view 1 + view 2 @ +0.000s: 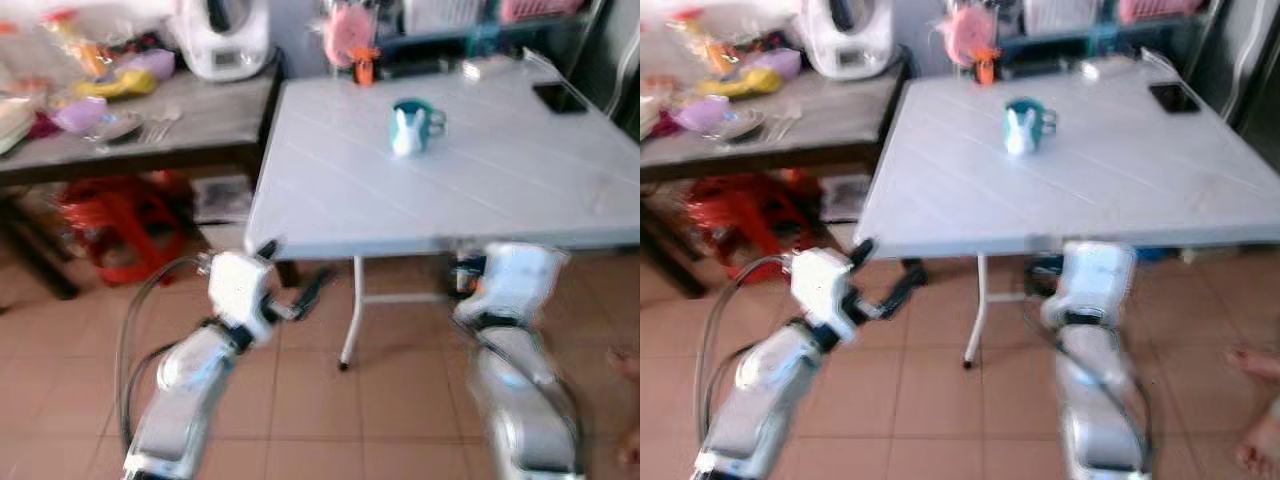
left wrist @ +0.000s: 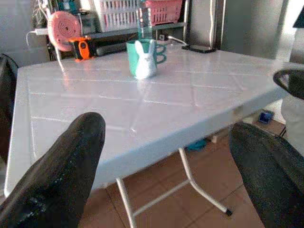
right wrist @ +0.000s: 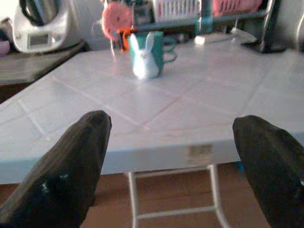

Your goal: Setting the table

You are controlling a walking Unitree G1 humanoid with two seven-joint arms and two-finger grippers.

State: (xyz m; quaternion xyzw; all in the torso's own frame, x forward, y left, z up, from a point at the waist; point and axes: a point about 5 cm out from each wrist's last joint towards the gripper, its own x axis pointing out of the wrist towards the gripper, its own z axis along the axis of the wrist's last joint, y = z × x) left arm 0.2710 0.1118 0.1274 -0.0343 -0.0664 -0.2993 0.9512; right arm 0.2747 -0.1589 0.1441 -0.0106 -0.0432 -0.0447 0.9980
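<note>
Both arms sit nearest the camera, blurred, before the near edge of the white folding table [image 1: 330,190]. Left gripper [image 2: 166,156]: fingers spread wide, holding nothing. Right gripper [image 3: 171,161]: fingers likewise wide apart and empty. Teal mug [image 1: 412,125] with a white rabbit figure stands upright toward the table's far side. Dark phone [image 1: 560,97] lies at the far right corner, its detail hard to make out

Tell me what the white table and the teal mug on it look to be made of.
White table: looks like moulded plastic with a slightly glossy top, judging by the pressed diagonal grooves and soft reflections; its folding legs look like white-painted metal tube. Teal mug: probably glazed ceramic, smooth and shiny, with a white rabbit shape on its front; plastic cannot be ruled out.
</note>
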